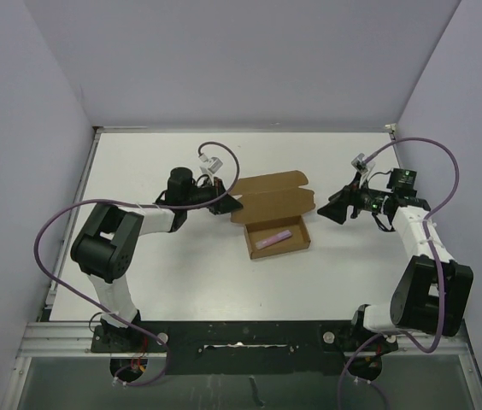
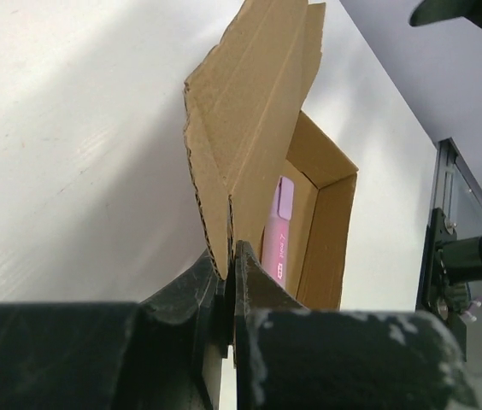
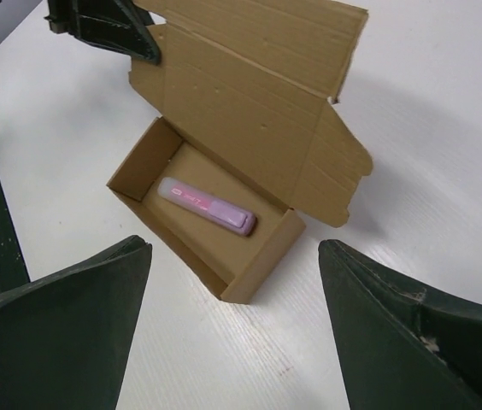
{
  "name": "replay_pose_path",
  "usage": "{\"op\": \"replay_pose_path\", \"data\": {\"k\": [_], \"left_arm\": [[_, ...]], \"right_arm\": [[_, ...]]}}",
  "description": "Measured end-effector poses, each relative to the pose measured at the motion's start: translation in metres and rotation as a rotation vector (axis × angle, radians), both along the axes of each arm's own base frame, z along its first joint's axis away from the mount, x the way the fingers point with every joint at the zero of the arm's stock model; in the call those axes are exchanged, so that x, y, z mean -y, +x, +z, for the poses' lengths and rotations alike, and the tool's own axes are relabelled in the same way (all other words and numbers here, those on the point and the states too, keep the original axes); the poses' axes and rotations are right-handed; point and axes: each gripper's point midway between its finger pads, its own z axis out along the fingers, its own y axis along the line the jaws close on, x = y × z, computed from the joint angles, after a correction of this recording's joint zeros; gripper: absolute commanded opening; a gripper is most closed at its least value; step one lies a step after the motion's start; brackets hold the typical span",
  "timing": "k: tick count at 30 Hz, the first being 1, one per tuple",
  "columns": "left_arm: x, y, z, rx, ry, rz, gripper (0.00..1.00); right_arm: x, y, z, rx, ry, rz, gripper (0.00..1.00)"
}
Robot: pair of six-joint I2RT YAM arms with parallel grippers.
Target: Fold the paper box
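Now, paper box flap inside left claw.

The paper box lies on the table, lid open toward 12 o'clock, a stick in its tray. At 9 o'clock the left gripper touches the lid; the right gripper stands apart at 3 o'clock.

Paper box plain brown, unmarked; stick pale pink, lilac end; tabletop white; arms black and white; cables purple; walls pale lavender.
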Motion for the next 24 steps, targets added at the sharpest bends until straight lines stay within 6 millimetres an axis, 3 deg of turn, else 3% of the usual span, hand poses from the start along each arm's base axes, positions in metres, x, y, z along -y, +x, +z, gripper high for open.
{"op": "replay_pose_path", "data": {"k": [6, 18, 24], "left_arm": [[0.005, -0.003, 0.009, 0.075, -0.002, -0.077, 0.00], [0.013, -0.017, 0.014, 0.170, -0.005, -0.192, 0.00], [0.014, -0.017, 0.017, 0.201, -0.013, -0.206, 0.00]], "right_arm": [[0.008, 0.007, -0.008, 0.005, -0.020, -0.028, 0.82], [0.001, 0.016, -0.054, -0.065, -0.026, 0.068, 0.81], [-0.002, 0.024, -0.055, -0.061, -0.030, 0.084, 0.78]]}}
